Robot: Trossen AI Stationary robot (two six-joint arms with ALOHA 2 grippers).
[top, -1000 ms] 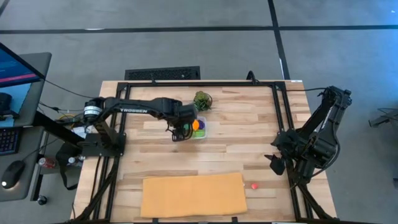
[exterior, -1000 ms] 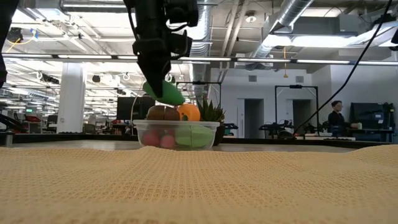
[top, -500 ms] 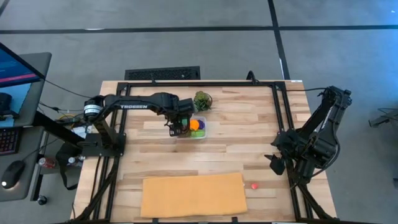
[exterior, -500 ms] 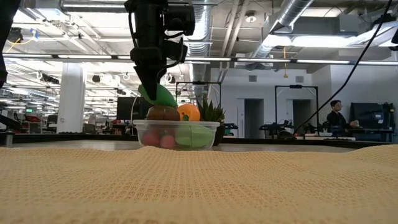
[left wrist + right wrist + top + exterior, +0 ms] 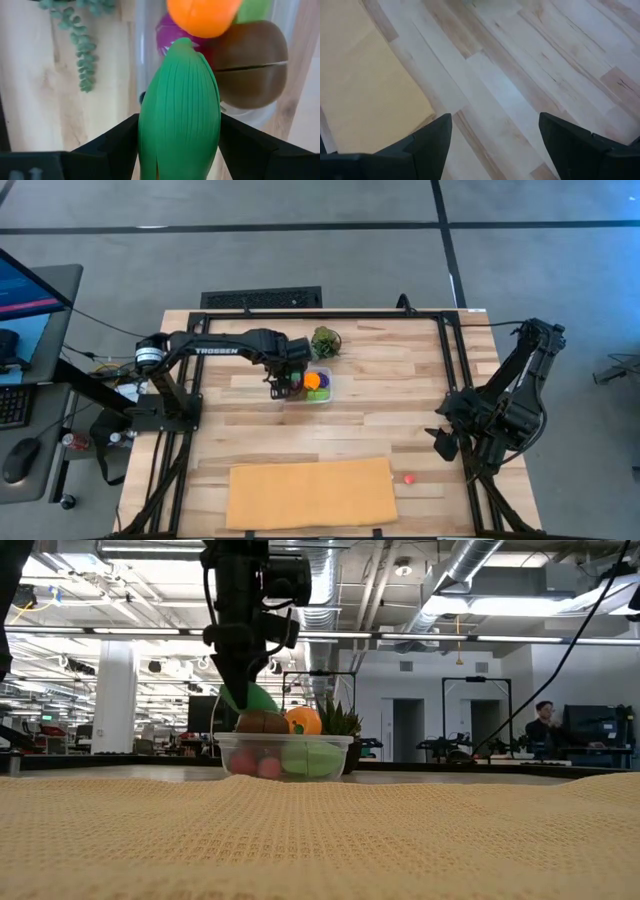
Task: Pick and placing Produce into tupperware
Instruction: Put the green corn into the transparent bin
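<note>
Your left gripper [image 5: 179, 150] is closed on a green ribbed piece [image 5: 180, 105], held across its mid body w/ its tip over the tupperware [image 5: 285, 755]. It looks like light, stiff plastic, probably a bit slippery, so you grip it at the wide middle, not the tip. The tub is near full: a brown piece [image 5: 252, 62], an orange one [image 5: 202, 15], purple [image 5: 167, 40], pink and green below. The right gripper [image 5: 492, 145] waits w/ fingers apart over bare table, near the tan sheet [image 5: 310, 495]. One red piece [image 5: 409, 478] lies beside the sheet.
</note>
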